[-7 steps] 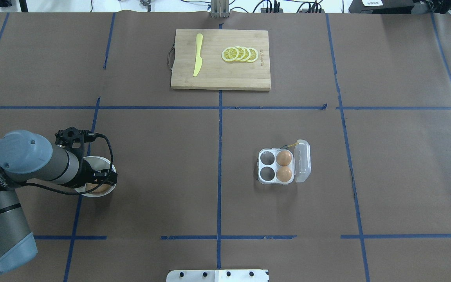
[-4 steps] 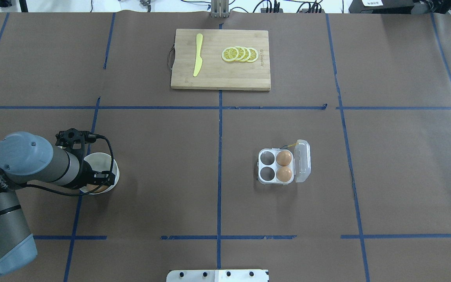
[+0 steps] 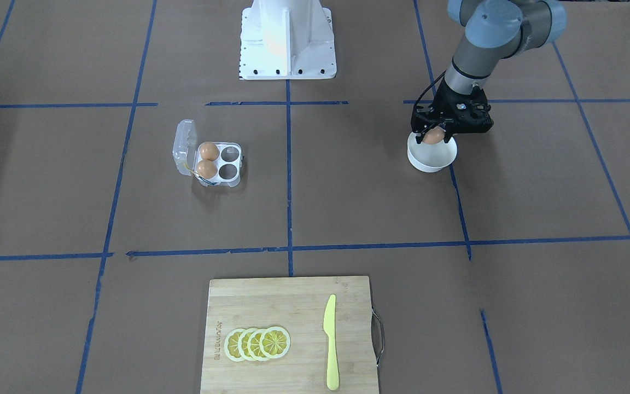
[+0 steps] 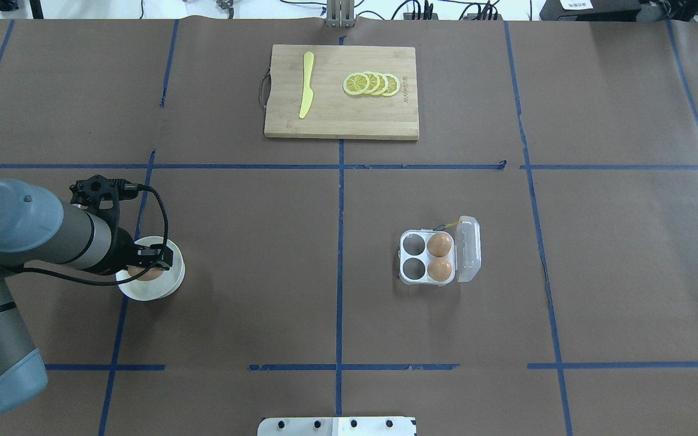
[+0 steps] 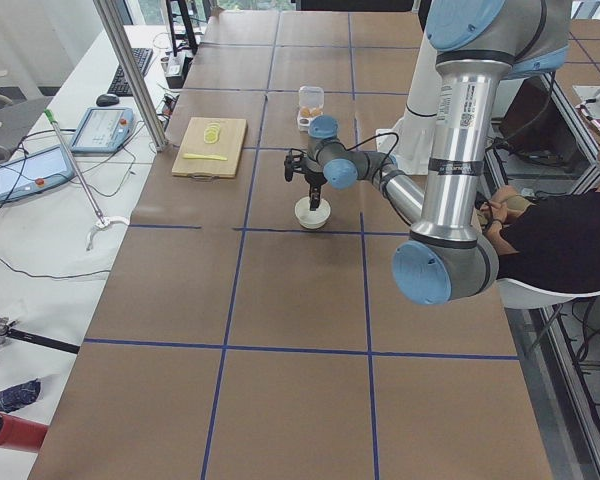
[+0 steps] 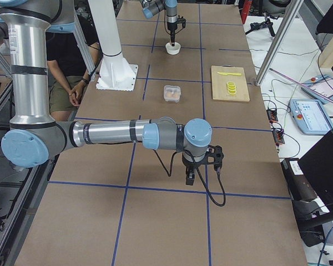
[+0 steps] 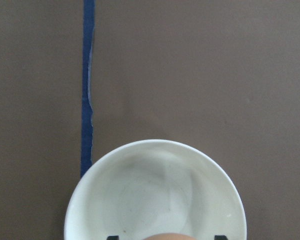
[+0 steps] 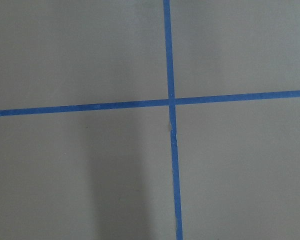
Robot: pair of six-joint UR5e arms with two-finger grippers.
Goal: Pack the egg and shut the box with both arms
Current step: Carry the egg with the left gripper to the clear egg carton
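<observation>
My left gripper is shut on an orange-brown egg and holds it just above the round white bowl. The egg's top shows at the bottom edge of the left wrist view, over the bare bowl. The clear four-cell box stands right of centre with its lid open to the right. It holds two eggs in its right cells; the two left cells are bare. My right gripper shows only in the exterior right view; I cannot tell whether it is open or shut.
A wooden cutting board lies at the far middle with a yellow knife and lemon slices. Blue tape lines cross the brown table. The white pedestal base stands at the robot's edge.
My left gripper has risen out of the bowl with the egg in it, and the arm has drawn back a little. More of the bowl shows now. The box has not moved.
</observation>
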